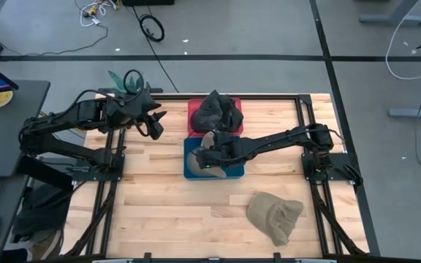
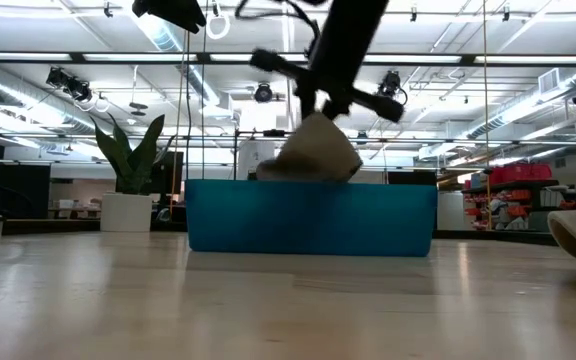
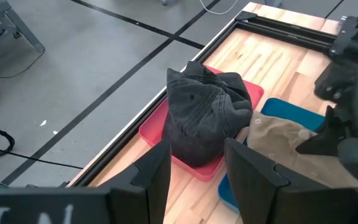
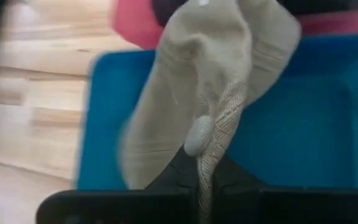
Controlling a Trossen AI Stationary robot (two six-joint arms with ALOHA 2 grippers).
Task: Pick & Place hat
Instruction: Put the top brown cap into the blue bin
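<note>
- The tan hat [image 4: 197, 81] hangs pinched in the right gripper [image 1: 209, 155], whose fingers are clamped together on a fold of its fabric; it dangles over the blue tray [image 1: 192, 169] near the table's centre, its low edge at about the tray's rim in the low view.
- Risk, as I judge it: the hold is on a thin bunched edge only, so the cloth could slip out early, or cling to a finger on release and drape over the tray wall instead of settling inside.
- A second risk: the hat sits toward the tray's 9 o'clock side in the high view; a drop from here may leave part of it hanging over that rim.
- At 12 o'clock, touching the blue tray, the red tray [image 1: 194, 109] already holds a dark hat [image 1: 218, 111]; a swing that way could snag it.
- The left gripper [image 1: 154, 126] waits at about 10 o'clock from the blue tray, fingers apart, holding nothing; it is near enough to count if the right arm sweeps toward it.
- A second tan hat [image 1: 275, 215] lies at 4 o'clock, well apart; the bare wood toward 6 o'clock gives the freest way out.
- The table frame [image 1: 302, 120] borders 12 and 3 o'clock, near the right arm's base.
</note>
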